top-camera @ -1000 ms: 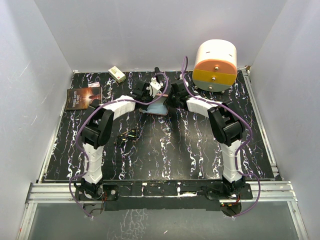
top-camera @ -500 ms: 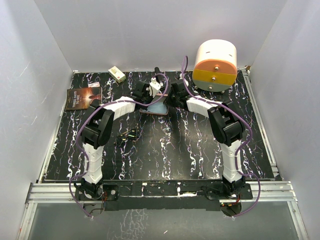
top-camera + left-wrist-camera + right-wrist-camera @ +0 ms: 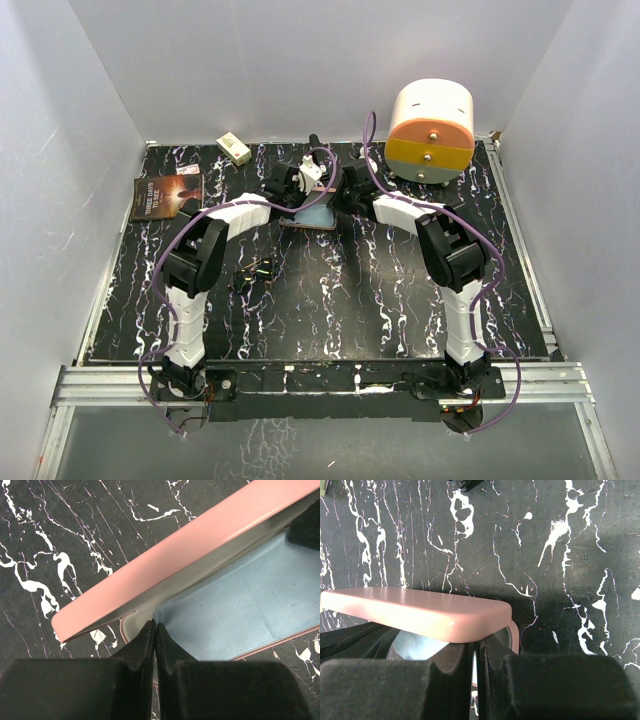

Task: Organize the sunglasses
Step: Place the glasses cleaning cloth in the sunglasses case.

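The pink glasses case (image 3: 303,226) lies open at the back middle of the table, with the light blue cloth (image 3: 318,214) inside. My left gripper (image 3: 300,200) is shut, pinching a corner of the cloth (image 3: 240,600) under the raised lid (image 3: 175,555). My right gripper (image 3: 336,207) is shut at the case's other end; its tips (image 3: 475,645) reach under the lid (image 3: 420,612), with a pale blue strip between them. The sunglasses (image 3: 254,272) lie on the table, left of centre, apart from both grippers.
A round white, orange and grey drawer unit (image 3: 430,130) stands at the back right. A dark book (image 3: 166,195) lies at the left, a small cream box (image 3: 234,149) at the back. White walls enclose the black marbled table (image 3: 380,300).
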{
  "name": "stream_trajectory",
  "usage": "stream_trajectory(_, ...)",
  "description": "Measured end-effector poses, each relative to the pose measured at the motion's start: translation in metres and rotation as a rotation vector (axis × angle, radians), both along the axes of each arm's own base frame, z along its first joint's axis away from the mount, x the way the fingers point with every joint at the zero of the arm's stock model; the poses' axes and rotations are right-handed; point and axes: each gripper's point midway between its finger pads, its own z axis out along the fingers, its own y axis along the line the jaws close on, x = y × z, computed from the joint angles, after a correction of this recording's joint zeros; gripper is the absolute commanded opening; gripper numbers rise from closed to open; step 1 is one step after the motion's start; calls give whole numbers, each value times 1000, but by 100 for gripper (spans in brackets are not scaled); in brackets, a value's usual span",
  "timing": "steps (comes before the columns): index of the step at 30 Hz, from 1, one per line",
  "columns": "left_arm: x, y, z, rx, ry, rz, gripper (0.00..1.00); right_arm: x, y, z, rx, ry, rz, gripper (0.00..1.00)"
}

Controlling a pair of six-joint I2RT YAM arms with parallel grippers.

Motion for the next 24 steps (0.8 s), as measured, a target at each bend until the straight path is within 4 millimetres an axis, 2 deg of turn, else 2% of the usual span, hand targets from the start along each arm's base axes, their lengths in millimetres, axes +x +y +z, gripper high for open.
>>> stream_trajectory(8,0,0,0,0,2,-3,10,0,0,0,-3,-1,2,8)
stream_trajectory(14,-1,0,-1,3,2,-6,12,0,0,0,-5,-2,4,9)
stream_trajectory(24,0,0,0,1,-4,-9,13,-2,-5,-6,-34,-3,8,37)
